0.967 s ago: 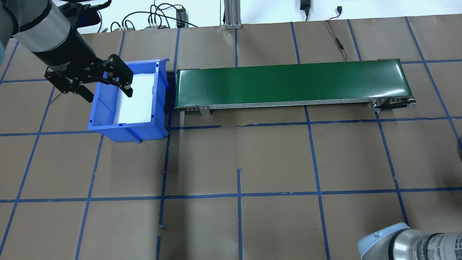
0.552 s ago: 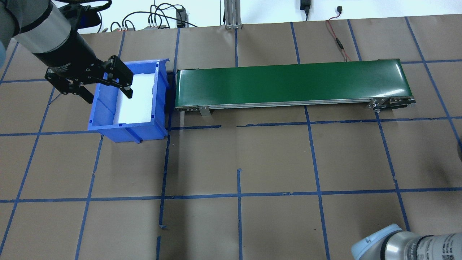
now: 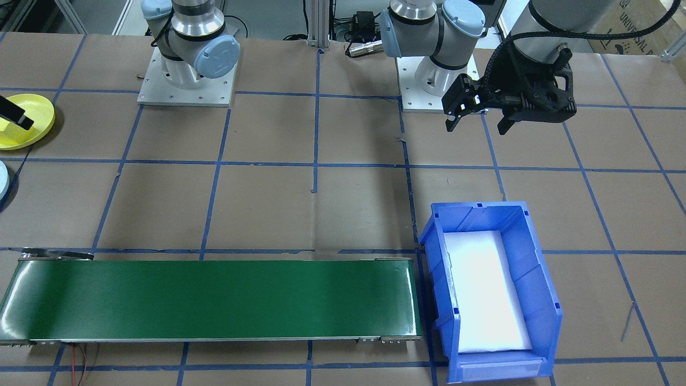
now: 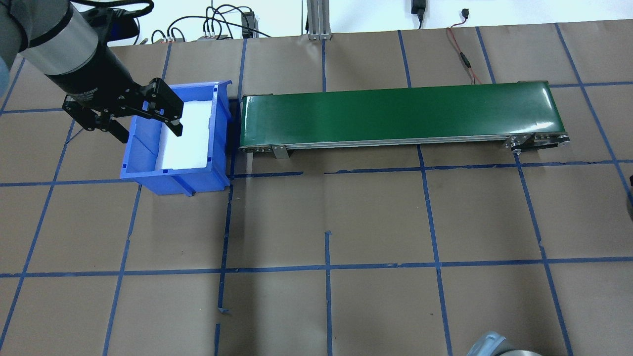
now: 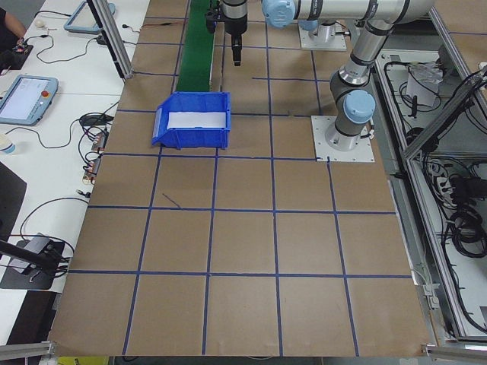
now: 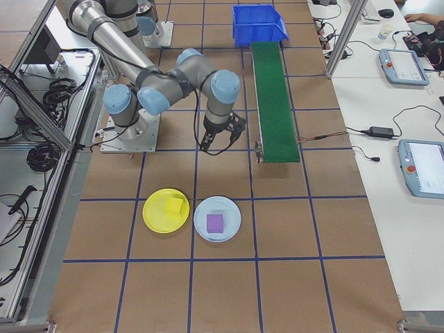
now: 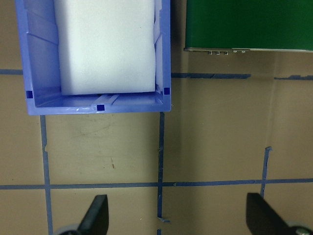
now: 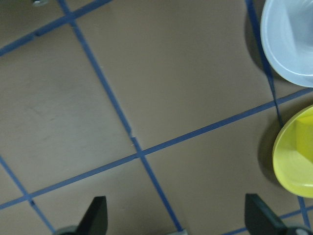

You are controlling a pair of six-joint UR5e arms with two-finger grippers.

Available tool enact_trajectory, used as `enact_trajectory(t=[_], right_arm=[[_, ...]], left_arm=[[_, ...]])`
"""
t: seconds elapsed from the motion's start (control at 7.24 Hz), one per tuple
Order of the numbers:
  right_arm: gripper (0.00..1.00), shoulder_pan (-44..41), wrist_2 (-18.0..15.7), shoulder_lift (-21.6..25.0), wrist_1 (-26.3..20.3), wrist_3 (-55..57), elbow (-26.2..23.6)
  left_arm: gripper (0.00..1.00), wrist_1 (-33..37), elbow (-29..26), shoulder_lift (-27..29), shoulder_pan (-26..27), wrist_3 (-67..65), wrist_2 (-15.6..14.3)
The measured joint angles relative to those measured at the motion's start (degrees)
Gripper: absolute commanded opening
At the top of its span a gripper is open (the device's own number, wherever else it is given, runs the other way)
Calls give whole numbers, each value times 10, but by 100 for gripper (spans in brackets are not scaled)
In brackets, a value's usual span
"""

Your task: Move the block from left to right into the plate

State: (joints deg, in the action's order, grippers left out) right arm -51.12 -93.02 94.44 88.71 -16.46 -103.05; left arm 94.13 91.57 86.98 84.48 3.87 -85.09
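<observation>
Over at the table's right end, the yellow plate [image 6: 166,210] lies flat on the brown paper with a yellow block [image 6: 174,205] inside it, a little off-centre; round as the plate is, it has no long axis, and the block's heading is too small to read. Just beside it, on the side farther from the robot, sits a pale blue plate [image 6: 218,218] holding a purple block [image 6: 215,222].

The right gripper [image 6: 220,138] hangs fingers-down over bare paper between its base and the green conveyor [image 6: 274,98], jaws spread wide with nothing between them (its wrist view shows both fingertips far apart, the two plates at the frame's right edge). The left gripper [image 4: 142,119] points steeply down over bare paper on the robot's side of the blue bin [image 4: 178,173], jaws likewise parted and empty.

White foam [image 3: 485,289] lines the bin, which stands at the conveyor's left end. Blue tape [image 4: 326,267] grids the tabletop; cables trail along the far edge.
</observation>
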Motion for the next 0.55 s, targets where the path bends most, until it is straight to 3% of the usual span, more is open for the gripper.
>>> enact_trajectory(t=[0.28,0.55], right_arm=[[100,-157,-2,26,-29,116,48],[100,-336,4,19,-41,243,101]], left_arm=[[100,0,0,-1,0,1,-1],[100,0,0,-1,1,0,-1]])
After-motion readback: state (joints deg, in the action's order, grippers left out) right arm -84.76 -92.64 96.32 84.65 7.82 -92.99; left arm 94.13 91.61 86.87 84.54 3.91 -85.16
